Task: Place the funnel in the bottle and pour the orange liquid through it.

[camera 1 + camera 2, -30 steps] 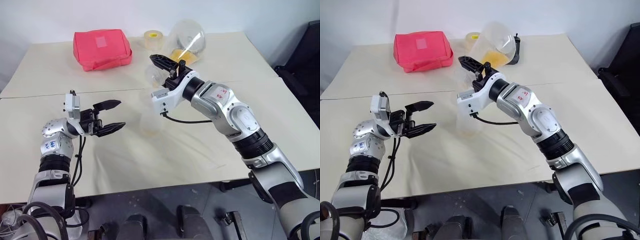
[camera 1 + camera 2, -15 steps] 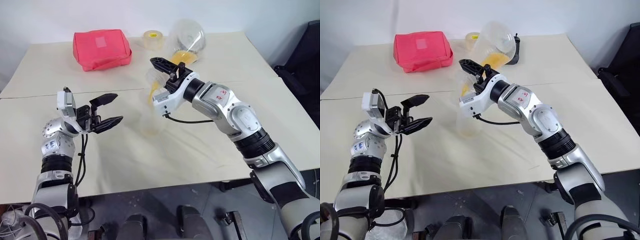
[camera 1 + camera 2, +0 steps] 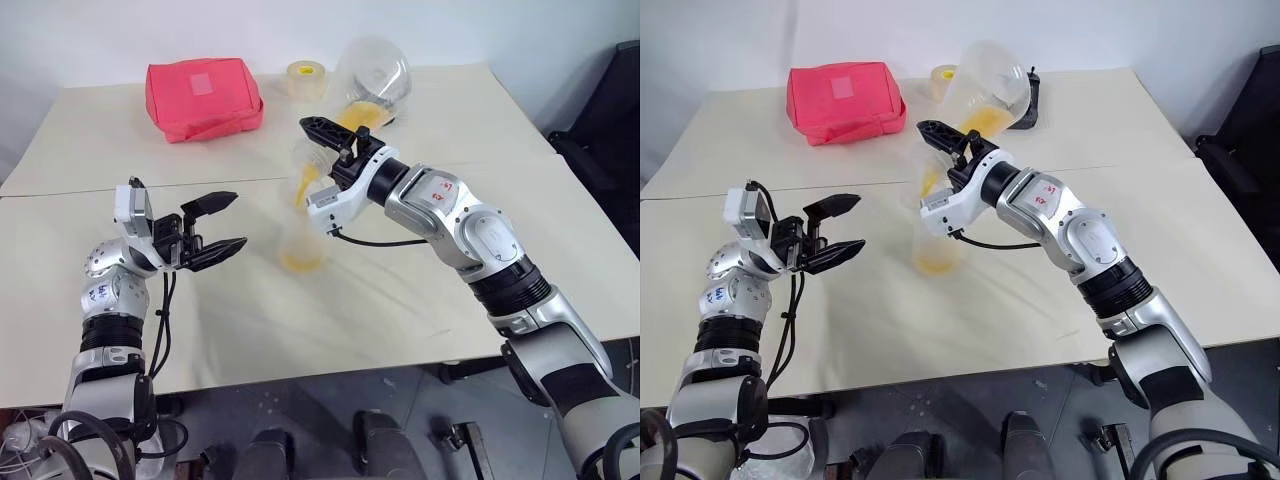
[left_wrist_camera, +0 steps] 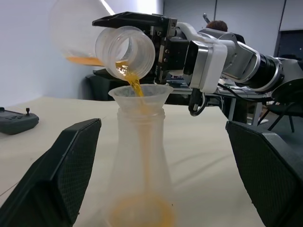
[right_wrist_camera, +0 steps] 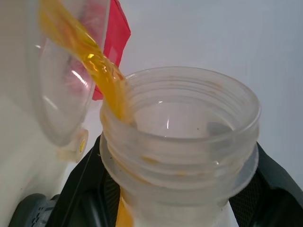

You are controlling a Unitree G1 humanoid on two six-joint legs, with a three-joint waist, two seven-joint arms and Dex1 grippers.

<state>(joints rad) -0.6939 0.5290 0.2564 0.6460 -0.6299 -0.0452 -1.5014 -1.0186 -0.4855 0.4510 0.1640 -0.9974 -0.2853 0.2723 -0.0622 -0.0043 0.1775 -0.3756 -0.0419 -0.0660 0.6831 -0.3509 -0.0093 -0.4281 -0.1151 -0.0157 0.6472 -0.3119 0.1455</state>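
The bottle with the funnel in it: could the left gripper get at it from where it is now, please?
Probably yes. The left gripper is open and points at the bottle, with bare table between them. The right gripper, shut on the pouring container, is above the funnel, not in the way.

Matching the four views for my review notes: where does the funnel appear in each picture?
Left eye view: the funnel sits on the bottle, mid-table.
Right eye view: the same spot, beside the right gripper.
Left wrist view: centre, in the bottle's neck.
Right wrist view: I cannot make it out.
Shared landmark: the orange liquid stream.
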